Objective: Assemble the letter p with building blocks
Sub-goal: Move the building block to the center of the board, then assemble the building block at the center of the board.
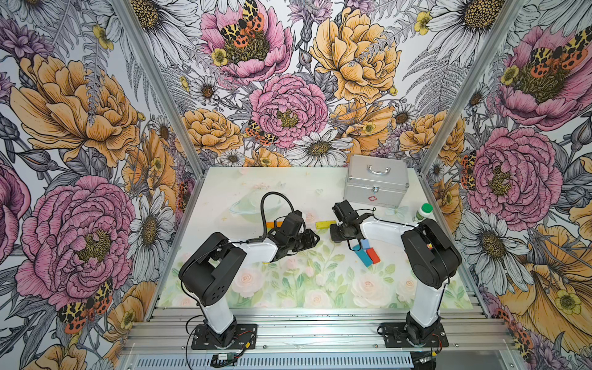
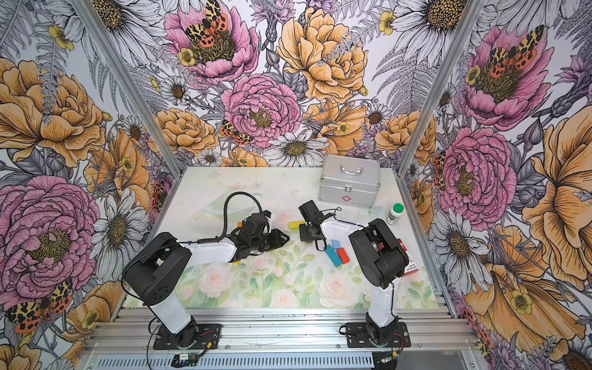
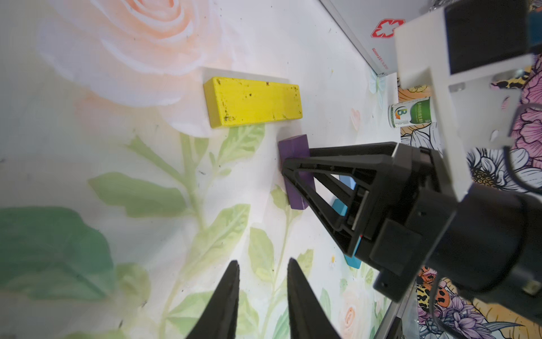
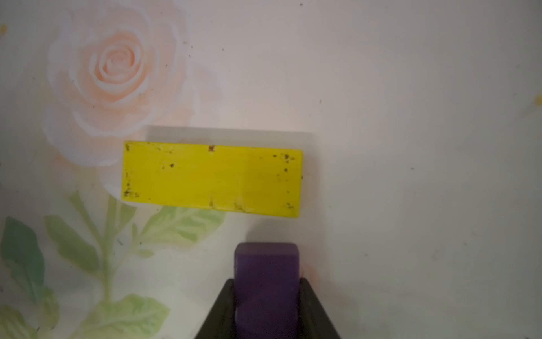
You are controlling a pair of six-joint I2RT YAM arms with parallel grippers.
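Our right jaws pinch the purple block [image 4: 266, 281] across its width, just short of the yellow block [image 4: 211, 179] lying flat on the surface [image 4: 410, 132]; left jaws partly open, empty; we judge both light, rigid, slick-painted, best gripped by their long sides

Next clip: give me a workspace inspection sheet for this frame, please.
Surface: floral mat, flat, dusty specks.
Job's things: yellow block lies flat; purple block near it, not touching; orange block beside left wrist; blue block, light blue block, red block together by right arm.
Clutter: silver case, green-capped bottle, carton.
Grippers: left gripper open, empty; right gripper shut on purple block.
Cables: black cable loops above left wrist.
Surroundings: floral walls, aluminium frame.
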